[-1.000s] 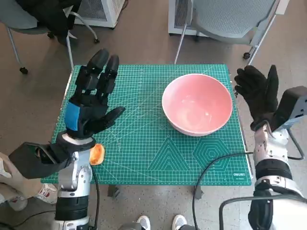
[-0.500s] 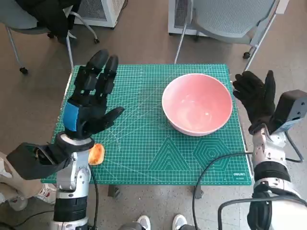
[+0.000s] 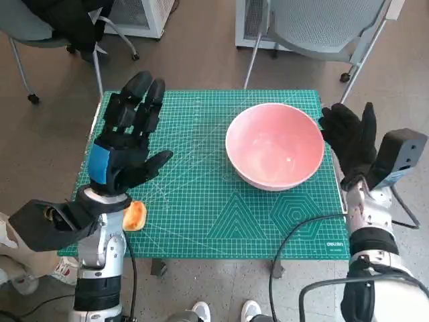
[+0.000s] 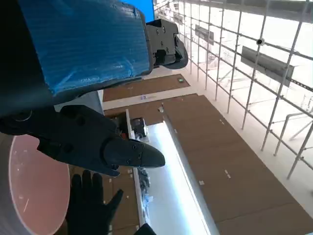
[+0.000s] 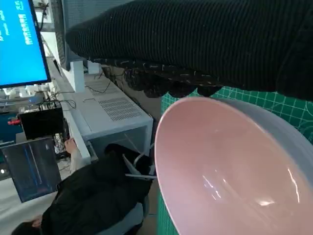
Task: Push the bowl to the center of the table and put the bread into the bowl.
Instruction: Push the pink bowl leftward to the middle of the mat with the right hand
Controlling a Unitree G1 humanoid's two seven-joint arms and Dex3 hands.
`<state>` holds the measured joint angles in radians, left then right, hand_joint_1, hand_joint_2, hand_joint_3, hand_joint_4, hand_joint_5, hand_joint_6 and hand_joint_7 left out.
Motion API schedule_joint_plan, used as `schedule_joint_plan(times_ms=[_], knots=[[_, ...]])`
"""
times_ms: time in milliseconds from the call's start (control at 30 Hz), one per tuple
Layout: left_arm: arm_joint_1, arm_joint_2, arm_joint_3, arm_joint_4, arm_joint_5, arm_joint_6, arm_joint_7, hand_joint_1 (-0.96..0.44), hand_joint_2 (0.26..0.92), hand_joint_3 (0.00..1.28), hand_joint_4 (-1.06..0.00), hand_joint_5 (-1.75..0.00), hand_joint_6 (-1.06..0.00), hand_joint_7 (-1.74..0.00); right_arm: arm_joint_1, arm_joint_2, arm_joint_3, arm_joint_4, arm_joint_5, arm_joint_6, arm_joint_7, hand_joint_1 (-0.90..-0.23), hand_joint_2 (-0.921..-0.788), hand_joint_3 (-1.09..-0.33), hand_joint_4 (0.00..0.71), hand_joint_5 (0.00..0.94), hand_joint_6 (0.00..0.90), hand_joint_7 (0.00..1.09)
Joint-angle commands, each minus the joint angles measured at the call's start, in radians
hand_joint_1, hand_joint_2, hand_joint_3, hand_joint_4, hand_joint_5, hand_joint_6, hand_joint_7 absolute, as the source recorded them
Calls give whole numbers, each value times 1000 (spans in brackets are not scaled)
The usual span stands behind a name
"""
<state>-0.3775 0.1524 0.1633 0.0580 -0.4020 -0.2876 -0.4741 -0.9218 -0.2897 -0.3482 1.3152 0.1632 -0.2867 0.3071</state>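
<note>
Task hardly begun, judging from how things lie. Pink bowl standing on the right part of the green mat, not yet in the middle, and with nothing inside. Bread lying near the front left edge of the mat, partly hidden under the left wrist, not picked up.

Right hand in the black glove raised just beside the right rim of the bowl, fingers spread and pointing up, holding nothing; impossible to say for sure whether touching the rim. Probably the right place for a push toward the left. Left hand lifted above the left part of the mat, fingers apart and stretched forward, also holding nothing.

Still to do: bowl to the centre, then bread grasped and dropped in.

Bench almost fully covered by the mat with its grid of lines. Brown floor around, grey chair behind the bench, shoes of a person at the front edge. Seated person in dark clothes and a blue screen visible in the right wrist view.
</note>
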Motion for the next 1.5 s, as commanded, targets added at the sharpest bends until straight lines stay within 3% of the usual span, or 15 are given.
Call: schedule_joint_plan(times_ms=[33, 467, 867, 1100, 1500], knots=[[11, 12, 4, -22, -6, 8, -4, -523, 921, 191, -87, -8, 1, -504, 34, 26, 6, 14, -15, 6, -8, -669, -921, -837, 26, 3, 56, 108], [21, 20, 5, -36, -3, 10, -2, -511, 921, 198, -80, -3, 1, -503, 35, 70, 18, 10, -29, -24, -18, -680, -921, -830, 79, 19, 113, 126], [23, 22, 6, -36, 1, 7, 0, -497, 921, 202, -79, -2, 1, -504, 27, 105, 40, 11, -47, -25, -22, -656, -921, -858, 83, 10, 101, 112], [23, 23, 8, -39, 2, 10, 6, -492, 921, 203, -80, -2, 1, -505, 20, 124, 52, 12, -63, -23, -31, -696, -921, -833, 104, 15, 102, 110], [33, 19, 6, -65, 0, 27, 26, -481, 921, 209, -78, -1, 1, -515, 9, 158, 63, 12, -63, -19, -17, -713, -921, -801, 114, 11, 110, 111]])
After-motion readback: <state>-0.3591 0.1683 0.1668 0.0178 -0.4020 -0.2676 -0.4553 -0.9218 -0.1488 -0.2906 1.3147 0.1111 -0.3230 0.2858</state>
